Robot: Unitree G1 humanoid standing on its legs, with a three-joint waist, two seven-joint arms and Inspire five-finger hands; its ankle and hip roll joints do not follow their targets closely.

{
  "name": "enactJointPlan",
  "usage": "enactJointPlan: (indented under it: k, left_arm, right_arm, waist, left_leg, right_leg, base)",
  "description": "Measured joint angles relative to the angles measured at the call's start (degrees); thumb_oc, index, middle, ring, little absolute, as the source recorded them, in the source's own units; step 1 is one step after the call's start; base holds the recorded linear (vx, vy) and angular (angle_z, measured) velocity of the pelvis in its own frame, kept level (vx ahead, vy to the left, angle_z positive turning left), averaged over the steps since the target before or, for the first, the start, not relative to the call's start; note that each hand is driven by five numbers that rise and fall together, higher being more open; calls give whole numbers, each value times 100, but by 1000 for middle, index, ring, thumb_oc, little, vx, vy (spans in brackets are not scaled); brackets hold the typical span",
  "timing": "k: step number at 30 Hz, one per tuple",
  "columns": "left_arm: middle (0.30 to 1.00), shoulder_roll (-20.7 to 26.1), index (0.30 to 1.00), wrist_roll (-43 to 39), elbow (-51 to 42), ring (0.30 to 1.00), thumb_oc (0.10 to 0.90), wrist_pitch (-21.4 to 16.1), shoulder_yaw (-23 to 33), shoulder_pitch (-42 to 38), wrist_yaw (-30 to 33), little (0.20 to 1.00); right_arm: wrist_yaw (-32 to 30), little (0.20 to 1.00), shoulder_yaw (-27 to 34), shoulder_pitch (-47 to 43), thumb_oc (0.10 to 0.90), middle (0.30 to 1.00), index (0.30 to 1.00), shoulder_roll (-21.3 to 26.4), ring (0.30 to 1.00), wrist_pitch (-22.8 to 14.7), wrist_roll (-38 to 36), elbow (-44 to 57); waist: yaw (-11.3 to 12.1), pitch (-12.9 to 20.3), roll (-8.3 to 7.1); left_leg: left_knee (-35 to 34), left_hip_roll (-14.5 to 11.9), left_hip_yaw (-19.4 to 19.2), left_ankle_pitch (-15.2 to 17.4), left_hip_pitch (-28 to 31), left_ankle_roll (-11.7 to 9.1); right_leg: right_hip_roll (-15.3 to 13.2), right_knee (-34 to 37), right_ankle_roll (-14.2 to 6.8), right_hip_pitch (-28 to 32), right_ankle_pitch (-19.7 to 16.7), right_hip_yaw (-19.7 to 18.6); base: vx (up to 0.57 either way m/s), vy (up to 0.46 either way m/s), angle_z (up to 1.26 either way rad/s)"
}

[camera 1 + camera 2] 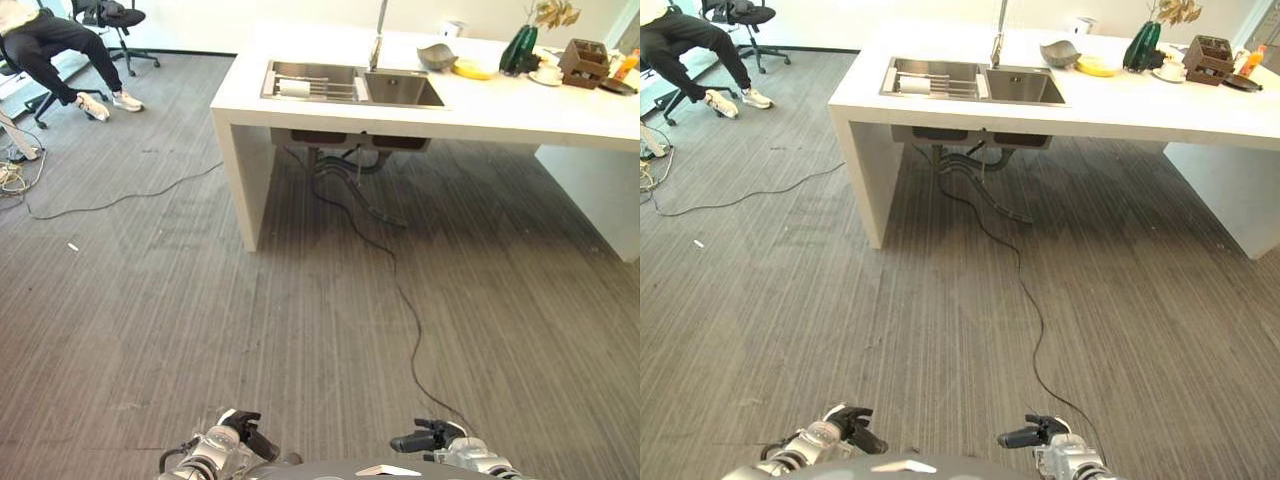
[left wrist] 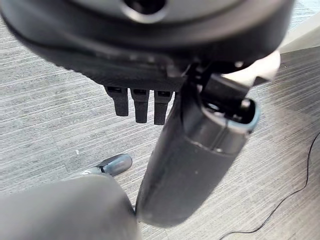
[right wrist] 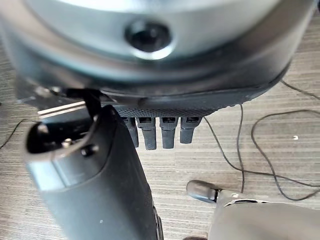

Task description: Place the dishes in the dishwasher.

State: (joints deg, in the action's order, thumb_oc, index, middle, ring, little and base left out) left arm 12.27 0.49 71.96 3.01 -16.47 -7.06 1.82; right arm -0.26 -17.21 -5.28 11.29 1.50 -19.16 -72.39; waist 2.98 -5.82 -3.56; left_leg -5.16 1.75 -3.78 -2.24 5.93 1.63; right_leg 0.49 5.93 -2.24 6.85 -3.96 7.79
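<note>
Far ahead, a white counter (image 1: 500, 112) carries the dishes: a grey bowl (image 1: 436, 56), a yellow dish (image 1: 472, 70) beside it, and a white cup on a saucer (image 1: 547, 74) further right. A white item (image 1: 293, 88) lies on the rack in the left basin of the steel sink (image 1: 402, 101). My left hand (image 1: 240, 432) and right hand (image 1: 425, 438) hang low near my body, far from the counter. Both are open and hold nothing, with relaxed fingers (image 2: 140, 104) over bare floor in the left wrist view and likewise fingers (image 3: 161, 131) in the right wrist view.
A green vase (image 1: 519, 50) and a brown wooden box (image 1: 585, 62) stand at the counter's right end. A tall faucet (image 1: 378, 40) rises behind the sink. A black cable (image 1: 400, 290) runs across the grey floor. A person (image 1: 60, 45) sits on an office chair at the far left.
</note>
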Motion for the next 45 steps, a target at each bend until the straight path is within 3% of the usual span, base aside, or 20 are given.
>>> enactJointPlan:
  k: [11,13,15,18,21,25,28,31,32,33,35,37,38,39,40,41,42,43,44,45]
  left_arm:
    - [900,169,900,-54,-516,900,800,10,-44,-296,122,900]
    - [900,204,900,-132,-735,900,800,30,-129,-396,151,900]
    - [900,206,900,-235,-1178,900,800,60,-330,-483,136,900]
    - [900,232,900,-257,-1307,900,800,85,-355,-580,157,900]
    - [900,275,900,-301,-1340,900,800,139,-367,-578,158,900]
    - [900,216,900,-449,-1187,900,800,180,-329,-638,174,900]
    - [900,224,900,-450,-1151,900,800,201,-296,-572,189,900]
    - [900,202,900,-470,-1176,900,800,203,-266,-365,192,900]
    - [900,142,900,-529,-1177,900,800,188,-232,-148,195,900]
    - [900,70,900,-595,-1212,900,800,187,-239,-53,204,900]
    - [900,102,900,-757,-1470,900,800,190,-202,154,134,900]
    - [900,124,900,-888,-1584,900,800,184,-89,211,118,900]
    - [900,133,900,-919,-1708,900,800,214,-8,206,107,900]
    - [900,215,900,-973,-2049,900,800,207,-23,120,111,900]
    - [900,229,900,-1055,-2258,900,800,226,-19,99,63,900]
    - [900,241,900,-1146,-2596,900,800,209,-26,98,49,900]
    - [900,244,900,-1217,-2890,900,800,166,-25,97,48,900]
    - [900,227,900,-1277,-3265,900,800,119,-25,94,50,900]
    - [900,227,900,-1277,-3265,900,800,119,-25,94,50,900]
    - [900,341,900,-1356,-3653,900,800,133,2,80,44,900]
  right_arm:
    - [-35,900,1,-345,800,900,900,81,900,52,129,-27]
    - [-32,900,27,-475,800,900,900,125,900,50,125,-36]
    - [-37,900,27,-653,800,900,900,271,900,54,116,-25]
    - [-22,900,29,-621,800,900,900,224,900,127,106,-13]
    - [-22,900,155,-540,800,900,900,230,900,149,98,293]
    - [-46,900,258,-425,800,900,900,246,900,106,-31,388]
    - [-35,900,438,-324,800,900,900,213,900,99,-127,405]
    - [42,900,419,-193,800,900,900,203,900,170,-105,374]
    - [85,900,335,-24,800,900,900,228,900,191,-62,350]
    - [82,900,297,-19,800,900,900,281,900,188,-1,289]
    - [98,900,239,-38,800,900,900,303,900,201,167,340]
    - [124,900,155,19,800,900,900,328,900,189,213,471]
    - [123,900,121,34,800,900,900,353,900,177,214,562]
    - [108,900,92,-37,800,900,900,373,900,204,223,469]
    - [63,900,101,-40,800,900,900,405,900,212,227,444]
    - [46,900,159,-33,800,900,900,456,900,224,228,393]
    - [28,900,214,-46,800,900,900,538,900,245,233,390]
    - [10,900,268,-127,800,900,900,723,900,235,232,390]
    - [10,900,268,-127,800,900,900,723,900,235,232,390]
    - [13,900,264,-170,800,900,900,877,900,181,233,339]
  waist:
    - [274,-251,44]
    - [280,-380,188]
    - [278,-583,465]
    - [211,-644,396]
    - [121,-651,364]
    - [-242,-733,372]
    - [-328,-712,373]
    - [-357,-376,361]
    - [-368,-95,382]
    - [-354,13,593]
    - [-318,91,549]
    - [-245,172,389]
    - [-184,175,303]
    - [-156,81,94]
    - [-106,50,35]
    - [-16,7,-27]
    - [69,-43,-61]
    - [217,-220,171]
    - [217,-220,171]
    - [335,-329,393]
  left_leg:
    - [1,61,-42,3,-112,152]
    - [7,9,-4,35,-112,228]
    - [29,-99,57,97,-109,305]
    - [83,-5,180,316,-17,376]
    - [45,97,352,383,-13,383]
    - [327,290,695,596,13,382]
    - [356,259,831,929,395,246]
    - [314,-41,988,1156,762,9]
    - [443,-289,1116,1373,967,-262]
    - [762,-522,1121,1436,913,-350]
    - [2263,-636,1166,1401,379,-430]
    - [3826,-631,1256,754,-420,-705]
    - [4525,-583,1245,152,-799,-712]
    - [5928,-659,927,-349,-1731,-672]
    - [6089,-550,879,81,-2044,-508]
    - [6023,-354,742,450,-2394,-266]
    - [5764,-96,734,579,-2643,-302]
    - [4935,144,863,677,-2794,-348]
    - [4935,144,863,677,-2794,-348]
    - [2934,260,569,478,-2905,-339]
  right_leg:
    - [-92,-282,-152,-261,-14,-80]
    - [-82,-999,-170,-579,106,-46]
    - [-102,-2443,-199,-1307,132,46]
    - [-437,-3534,-448,-1849,533,-21]
    - [-697,-2586,-493,-1966,520,-79]
    - [-1140,-640,-888,-2063,14,-491]
    - [-1345,-434,-919,-2151,-405,-463]
    - [-1155,-1162,-724,-2081,-390,-287]
    - [-896,-1310,-281,-1899,-499,-282]
    - [-678,-1398,-226,-1779,-223,-154]
    - [-407,-1351,29,-1437,-74,-17]
    - [-312,-1328,277,-1292,48,23]
    - [-296,-1242,408,-1164,44,58]
    - [-260,-1046,465,-824,84,132]
    - [-256,-1019,634,-685,200,116]
    - [-290,-884,865,-514,426,37]
    - [-321,-793,613,-390,620,-128]
    - [-193,-726,578,-212,681,-202]
    - [-193,-726,578,-212,681,-202]
    - [-10,-257,606,253,715,-158]
  base:
    - [0,96,-4]
    - [24,149,7]
    - [109,89,10]
    - [250,-20,40]
    - [175,-79,26]
    - [473,-210,42]
    - [358,-207,22]
    - [446,-314,40]
    - [426,-355,48]
    - [365,-349,33]
    - [288,-377,4]
    - [186,-360,-13]
    - [279,-302,7]
    - [330,-186,19]
    - [463,-219,30]
    - [396,-91,18]
    - [429,-79,-6]
    - [300,-49,-16]
    - [340,-35,-31]
    - [518,-56,-8]
